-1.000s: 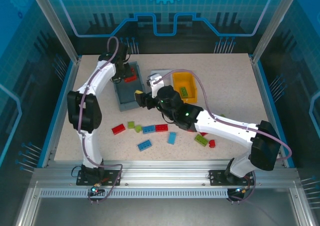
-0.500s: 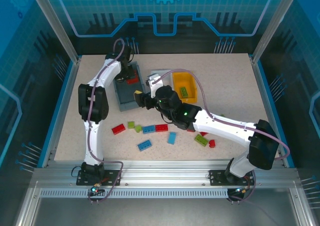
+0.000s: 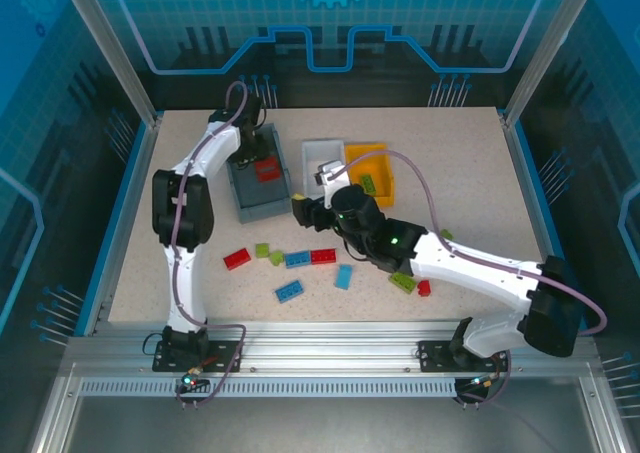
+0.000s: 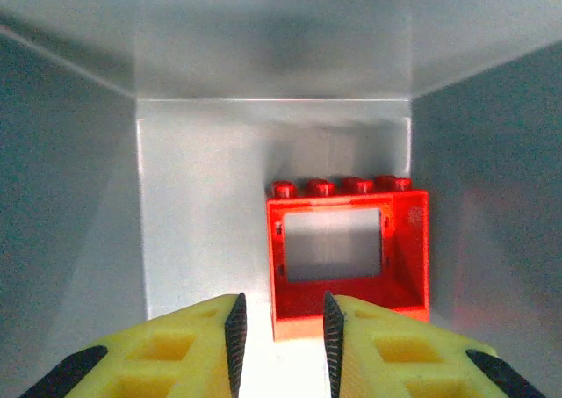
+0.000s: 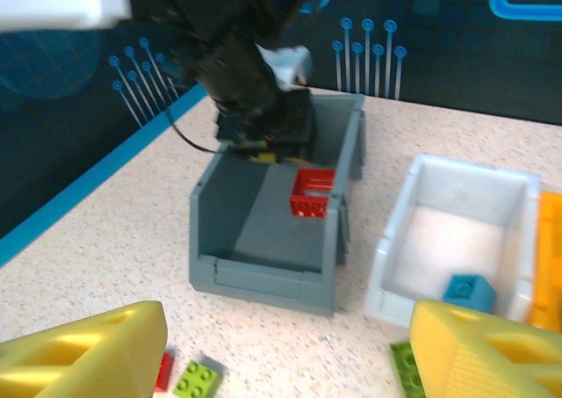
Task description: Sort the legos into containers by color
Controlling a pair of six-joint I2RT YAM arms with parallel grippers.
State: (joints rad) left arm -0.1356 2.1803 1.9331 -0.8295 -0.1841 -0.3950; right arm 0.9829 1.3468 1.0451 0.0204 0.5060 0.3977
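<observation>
My left gripper (image 3: 256, 159) reaches into the dark grey bin (image 3: 250, 198), open, with its jaws just short of a red window-frame brick (image 4: 347, 253) that lies free on the bin floor (image 3: 268, 169). My right gripper (image 3: 300, 211) hovers open and empty beside the grey bin's near right corner, above the table. The white bin (image 3: 322, 153) holds a blue brick (image 5: 465, 288). In the yellow-orange bin (image 3: 385, 163) lies a lime green brick (image 3: 368, 183). Loose bricks lie on the table: red (image 3: 237, 259), green (image 3: 262, 250), blue (image 3: 297, 259), red (image 3: 322, 256), blue (image 3: 344, 277), blue (image 3: 290, 292).
More loose bricks lie under my right arm: a green one (image 3: 402, 280) and a red one (image 3: 424, 288). The three bins stand side by side at the back middle. Open tabletop (image 3: 470, 163) stretches to the right and far left. Blue rails edge the table.
My right gripper has pulled back from the grey bin's right wall toward the near right, uncovering the white bin. The red brick now lies a little nearer in the grey bin.
</observation>
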